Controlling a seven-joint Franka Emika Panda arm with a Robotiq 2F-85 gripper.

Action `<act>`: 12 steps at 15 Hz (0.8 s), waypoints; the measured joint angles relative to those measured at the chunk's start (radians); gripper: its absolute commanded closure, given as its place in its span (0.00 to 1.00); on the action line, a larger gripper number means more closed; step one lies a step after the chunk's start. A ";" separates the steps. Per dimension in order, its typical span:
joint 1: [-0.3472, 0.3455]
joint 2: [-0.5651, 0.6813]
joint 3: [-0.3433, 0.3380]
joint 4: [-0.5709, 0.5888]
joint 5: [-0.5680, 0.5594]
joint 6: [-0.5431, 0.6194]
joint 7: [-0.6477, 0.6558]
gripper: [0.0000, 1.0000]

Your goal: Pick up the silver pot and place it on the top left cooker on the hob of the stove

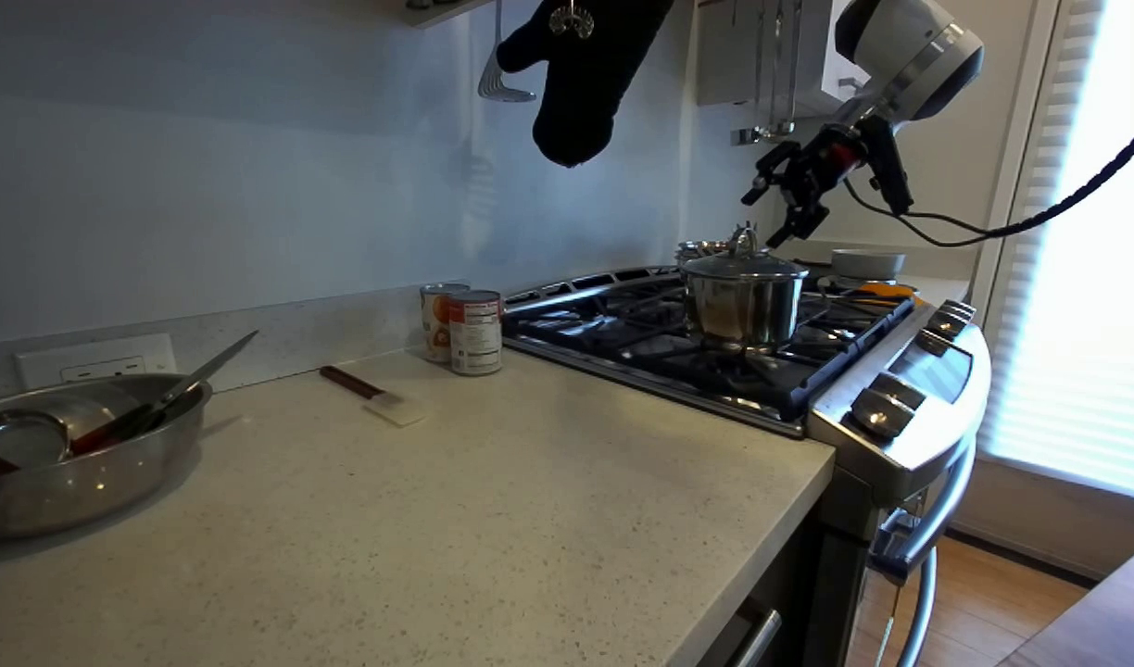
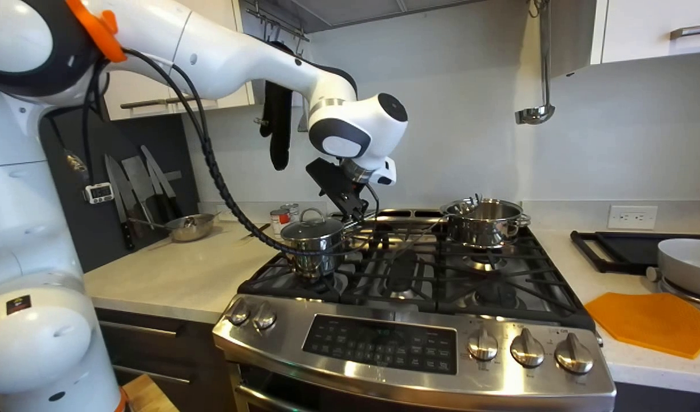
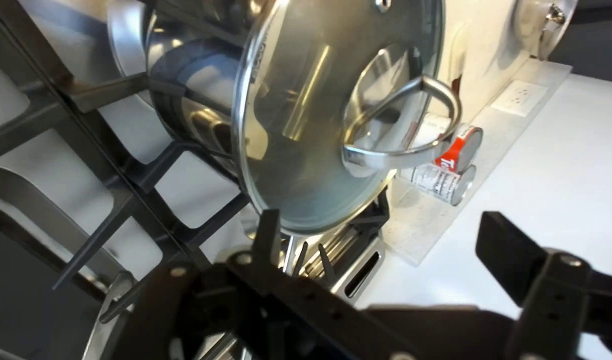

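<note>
in the wrist view the jaws stand wide apart, holding nothing; their dark fingers (image 3: pixel 267 240) are cut off along the bottom edge. in an exterior view they slant down near the glass lid (image 1: pixel 738 269) of the pot (image 1: pixel 743 310), and whether the lower tip touches it cannot be told.

the pot stands upright, lid on, at the front left of the hob (image 1: pixel 660 391) on the stove (image 2: pixel 424 383). the wrist view crops it at the top, and there the loop (image 3: pixel 396 159) on the lid crosses in front of two cans (image 3: pixel 438 181). in an exterior view the arm (image 2: pixel 241 63) hides most of the jaws, while its braided cable (image 2: pixel 221 183) hangs across the front of the pot. the top left cooker (image 1: pixel 576 320), nearer the wall (image 1: pixel 252 185) than the pot, shows only in broken glints. an open pot (image 2: pixel 481 229) sits at the back right; what pokes above its rim is too small to name.

on the bench (image 1: pixel 419 519), a bowl (image 1: pixel 141 477) is cut off by the left edge, its contents a jumble with one blade (image 1: pixel 210 367) sticking out. a spatula (image 1: pixel 372 396) lies between bowl and cans. above, a black mitt (image 1: pixel 576 102) is cut off at the top, and a bright blind (image 1: pixel 1077 278) is washed out. in both exterior views the arm is cut off.
</note>
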 measured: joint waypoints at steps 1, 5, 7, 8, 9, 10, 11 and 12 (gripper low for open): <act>-0.019 0.036 0.000 0.029 0.034 -0.039 -0.021 0.00; -0.081 0.182 0.009 0.138 0.157 -0.123 -0.056 0.00; -0.104 0.251 0.022 0.186 0.204 -0.148 -0.064 0.00; -0.114 0.281 0.030 0.207 0.226 -0.159 -0.074 0.00; -0.123 0.310 0.039 0.227 0.247 -0.170 -0.087 0.00; -0.132 0.337 0.048 0.246 0.266 -0.182 -0.102 0.00; -0.141 0.362 0.057 0.266 0.281 -0.194 -0.116 0.00; -0.150 0.385 0.065 0.283 0.295 -0.205 -0.131 0.00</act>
